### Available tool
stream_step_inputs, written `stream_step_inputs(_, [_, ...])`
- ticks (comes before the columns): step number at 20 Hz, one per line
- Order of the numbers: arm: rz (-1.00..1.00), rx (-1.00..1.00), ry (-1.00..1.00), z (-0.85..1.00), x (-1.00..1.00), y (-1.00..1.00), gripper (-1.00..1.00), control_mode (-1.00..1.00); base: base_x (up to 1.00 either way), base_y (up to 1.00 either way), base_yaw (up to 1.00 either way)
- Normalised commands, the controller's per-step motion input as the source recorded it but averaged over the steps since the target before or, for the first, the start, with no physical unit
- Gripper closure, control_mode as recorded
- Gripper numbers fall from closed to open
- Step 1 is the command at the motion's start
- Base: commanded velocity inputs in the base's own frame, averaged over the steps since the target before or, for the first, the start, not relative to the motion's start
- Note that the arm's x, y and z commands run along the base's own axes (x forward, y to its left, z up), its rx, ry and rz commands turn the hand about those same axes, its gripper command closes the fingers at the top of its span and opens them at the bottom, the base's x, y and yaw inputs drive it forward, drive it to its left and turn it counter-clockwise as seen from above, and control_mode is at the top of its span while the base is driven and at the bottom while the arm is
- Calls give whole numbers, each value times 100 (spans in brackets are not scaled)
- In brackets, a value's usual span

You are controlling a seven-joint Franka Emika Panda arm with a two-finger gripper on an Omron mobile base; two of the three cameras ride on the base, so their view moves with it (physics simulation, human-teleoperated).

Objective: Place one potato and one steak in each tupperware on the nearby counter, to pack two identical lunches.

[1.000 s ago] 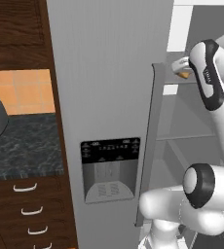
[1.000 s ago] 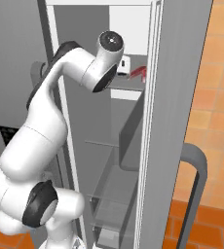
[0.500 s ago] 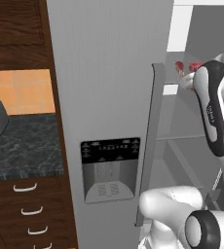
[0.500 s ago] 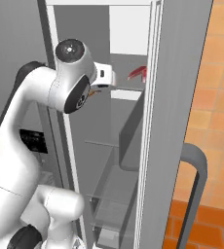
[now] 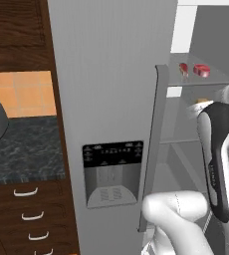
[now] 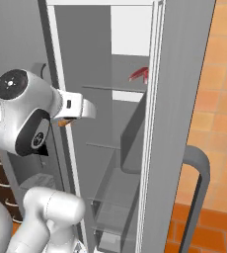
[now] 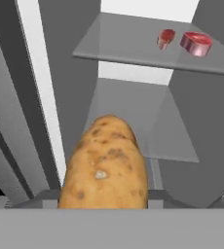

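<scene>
Between the gripper's jaws, clamped: the potato, speckled and upright, in front of the open fridge. Pulled back from the shelf since a second ago, leaving two steak pieces up there. No legible writing on the dispenser panel.

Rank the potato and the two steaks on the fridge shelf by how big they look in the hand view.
1. potato, largest, though it sits right at the camera
2. right steak
3. left steak, seemingly turned edge-on, so these two are unsure
</scene>
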Motion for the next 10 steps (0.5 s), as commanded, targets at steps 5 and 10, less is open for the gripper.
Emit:
stream_step_inputs(5, [0, 0, 0, 0, 0, 0, 100, 100, -100, 91, -2])
stream_step_inputs(10, [0, 0, 0, 0, 0, 0, 100, 100, -60, 100, 0])
